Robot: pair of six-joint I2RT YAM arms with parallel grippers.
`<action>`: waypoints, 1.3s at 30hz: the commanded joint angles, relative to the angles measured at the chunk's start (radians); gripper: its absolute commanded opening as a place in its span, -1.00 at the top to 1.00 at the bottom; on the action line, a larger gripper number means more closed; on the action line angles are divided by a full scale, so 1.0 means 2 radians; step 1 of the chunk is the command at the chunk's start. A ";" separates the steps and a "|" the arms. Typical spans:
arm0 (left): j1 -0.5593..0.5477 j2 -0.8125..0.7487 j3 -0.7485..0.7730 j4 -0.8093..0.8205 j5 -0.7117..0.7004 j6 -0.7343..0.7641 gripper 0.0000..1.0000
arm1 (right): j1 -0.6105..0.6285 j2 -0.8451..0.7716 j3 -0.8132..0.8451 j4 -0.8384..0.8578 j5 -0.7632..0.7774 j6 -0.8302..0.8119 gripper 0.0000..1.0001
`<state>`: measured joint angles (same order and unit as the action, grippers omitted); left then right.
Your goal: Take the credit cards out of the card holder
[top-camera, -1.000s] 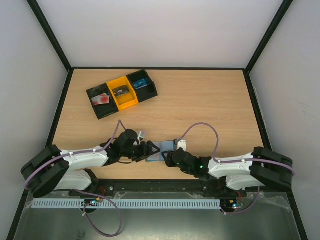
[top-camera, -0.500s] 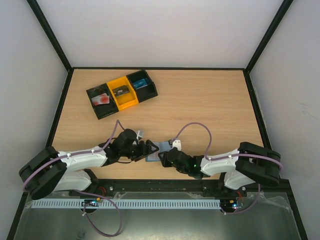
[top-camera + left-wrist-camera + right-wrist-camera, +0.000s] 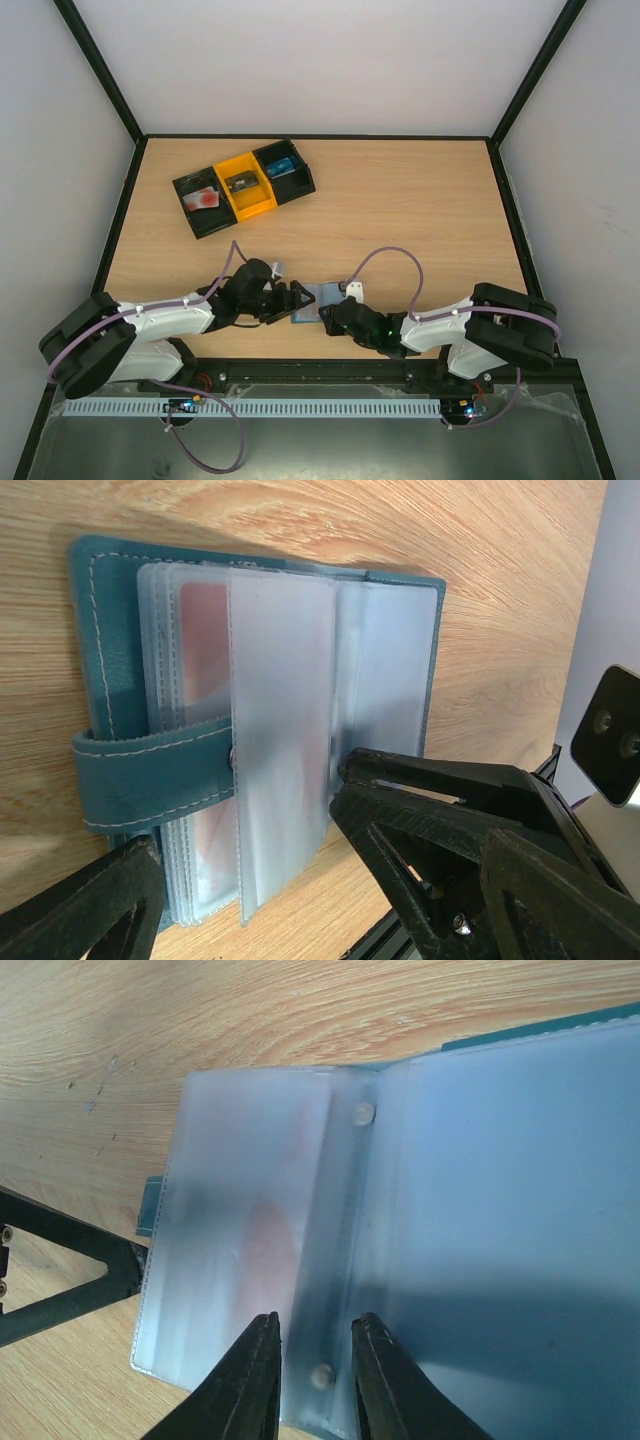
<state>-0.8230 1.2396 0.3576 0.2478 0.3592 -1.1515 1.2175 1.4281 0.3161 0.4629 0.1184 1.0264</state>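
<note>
The card holder (image 3: 318,299) lies open on the surface (image 3: 420,220), close to its 6 o'clock edge and between my two arms. In my left wrist view the card holder (image 3: 100,630) shows a teal cover with pale stitching round the rim. A stack of frosted clear sleeves (image 3: 280,730) is bound inside it. A teal strap (image 3: 150,780) with the same stitching crosses from the 9 o'clock side onto the sleeves. One sleeve leaf stands apart from the stack, milky and blank. Through the leaves under it a red card (image 3: 200,640) shows as a soft reddish patch, in its pocket.

My left gripper (image 3: 248,810) is spread wide, one finger at each side of the holder, holding nothing. In the top view it sits at the holder's 9 o'clock.

My right gripper (image 3: 316,1325) comes in from about 4 o'clock. Its fingers stand narrow, with the sleeves' seam and a rivet (image 3: 320,1375) between them. Whether they pinch it I cannot tell.

The black-and-orange tray (image 3: 222,190) sits well apart toward 11 o'clock.
</note>
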 commanded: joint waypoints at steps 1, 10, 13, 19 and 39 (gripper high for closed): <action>0.004 0.009 -0.005 0.015 0.009 0.005 -0.75 | -0.001 -0.001 -0.013 0.005 0.012 0.008 0.57; 0.004 0.015 -0.003 0.025 0.011 0.008 -0.76 | -0.001 0.001 -0.013 0.011 0.009 0.007 0.58; 0.004 0.014 -0.003 0.029 0.012 0.008 -0.76 | -0.001 0.002 -0.014 0.011 0.009 0.007 0.58; 0.003 0.017 0.001 0.027 0.013 0.007 -0.76 | -0.001 0.003 -0.014 0.013 0.008 0.007 0.58; -0.001 0.009 -0.006 0.048 0.010 0.000 -0.77 | -0.001 -0.001 -0.019 0.021 0.004 0.011 0.59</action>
<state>-0.8200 1.2591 0.3561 0.3019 0.3695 -1.1496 1.2175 1.4269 0.2932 0.5007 0.1139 1.0378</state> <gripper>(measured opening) 0.883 0.206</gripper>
